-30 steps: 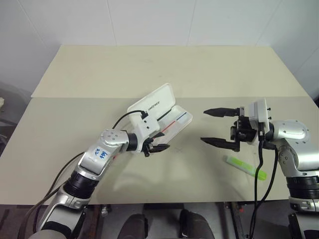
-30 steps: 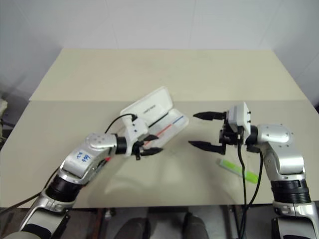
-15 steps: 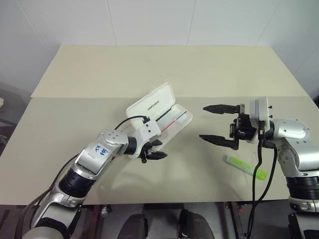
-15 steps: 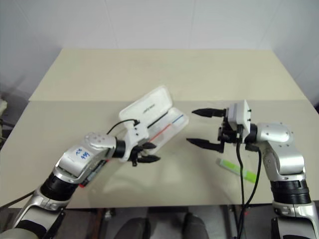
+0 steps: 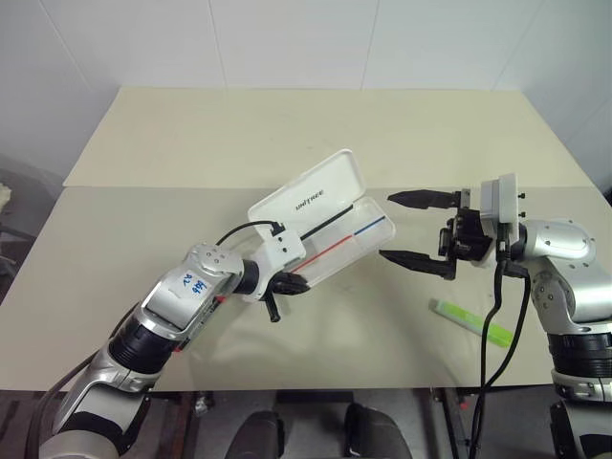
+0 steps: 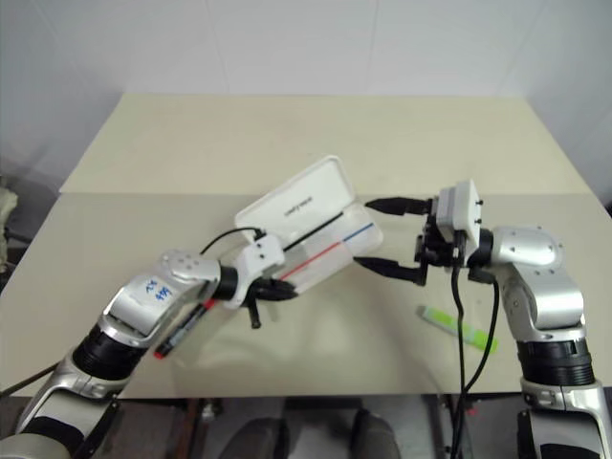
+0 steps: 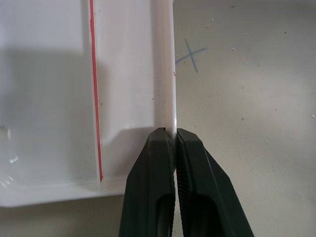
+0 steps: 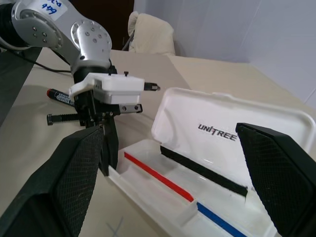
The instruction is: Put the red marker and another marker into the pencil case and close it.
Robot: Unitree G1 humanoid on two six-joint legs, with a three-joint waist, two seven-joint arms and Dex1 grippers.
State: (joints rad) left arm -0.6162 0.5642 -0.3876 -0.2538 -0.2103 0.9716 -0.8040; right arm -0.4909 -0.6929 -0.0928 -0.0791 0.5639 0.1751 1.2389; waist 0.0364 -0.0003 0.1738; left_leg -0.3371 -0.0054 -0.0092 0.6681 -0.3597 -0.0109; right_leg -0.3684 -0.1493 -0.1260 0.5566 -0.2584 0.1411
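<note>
The white pencil case [image 5: 355, 241] lies open in the middle of the table, its lid [image 5: 308, 200] with the "UNITREE" lettering standing up. A thin red stick [image 7: 94, 89], a blue one and a black strip lie in its tray. My left gripper [image 5: 284, 284] is shut on the tray's near wall [image 7: 170, 98]. My right gripper [image 5: 385, 227] hangs open just off the case's right end, with nothing between its fingers. The red marker [image 6: 184, 329] lies on the table under my left forearm. The lime-green highlighter [image 5: 470, 322] lies on the table below my right gripper.
A seam [image 5: 124, 187] runs across the beige table behind the case. A blue cross [image 7: 191, 53] is drawn on the table beside the case. A cream chair [image 8: 150, 34] stands past the table's left side. The table's front edge [image 5: 382, 387] is close below the highlighter.
My left gripper has closed from open onto the tray's near wall. The case has shifted to the right, toward my right gripper.
</note>
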